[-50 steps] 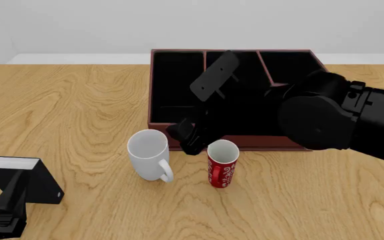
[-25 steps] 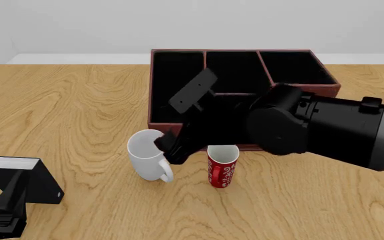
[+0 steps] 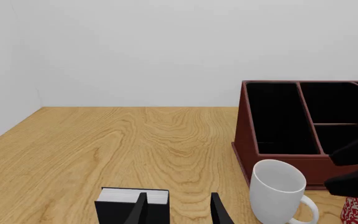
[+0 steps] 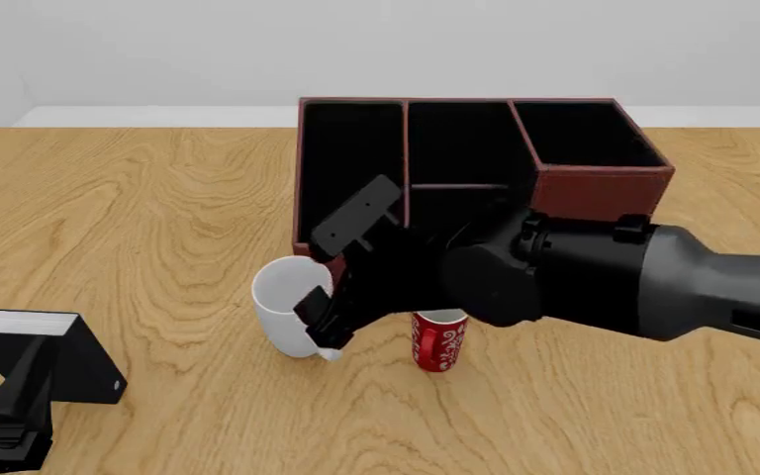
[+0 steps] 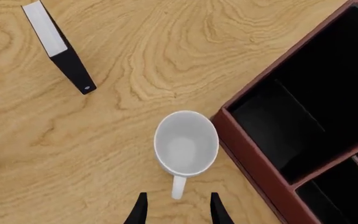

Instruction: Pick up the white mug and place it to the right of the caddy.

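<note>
Bright, even, sharp; faint shadows

red mug [image 4: 441, 341] rim behind right arm [image 4: 578, 282]

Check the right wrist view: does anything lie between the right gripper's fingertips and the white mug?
Nothing does. In the right wrist view only bare wood shows between the open right gripper and the white mug, whose handle points toward the fingers.

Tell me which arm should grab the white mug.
Right. Its open gripper hangs right over the white mug handle, while the left gripper sits back by the black box.
</note>
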Controlling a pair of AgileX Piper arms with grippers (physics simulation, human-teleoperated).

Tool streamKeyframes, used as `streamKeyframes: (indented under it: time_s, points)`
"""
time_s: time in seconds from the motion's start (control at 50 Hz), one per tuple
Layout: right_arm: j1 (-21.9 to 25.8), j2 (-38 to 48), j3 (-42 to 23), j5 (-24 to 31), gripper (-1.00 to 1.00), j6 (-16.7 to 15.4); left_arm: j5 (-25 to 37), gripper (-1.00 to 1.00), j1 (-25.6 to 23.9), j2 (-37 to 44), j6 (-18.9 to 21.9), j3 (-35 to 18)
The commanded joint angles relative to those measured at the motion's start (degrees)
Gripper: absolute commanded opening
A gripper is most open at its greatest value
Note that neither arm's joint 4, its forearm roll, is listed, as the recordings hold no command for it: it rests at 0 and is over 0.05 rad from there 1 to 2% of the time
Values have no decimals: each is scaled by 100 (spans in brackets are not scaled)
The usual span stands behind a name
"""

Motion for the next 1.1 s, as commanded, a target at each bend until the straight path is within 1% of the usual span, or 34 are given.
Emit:
streamKeyframes:
  time_s: [0.02,0.22,0.56,0.74,1.1]
  points:
    - [-27,261,25,-82,100,147,0,100,0,0,0,0]
    - [-24,456,44,-205,100,225,0,100,0,0,0,0]
    - [-76,660,82,-305,100,258,0,100,0,0,0,0]
    - [-27,781,72,-360,100,262,0,100,0,0,0,0]
    - [43,1031,86,-464,100,385,0,100,0,0,0,0]
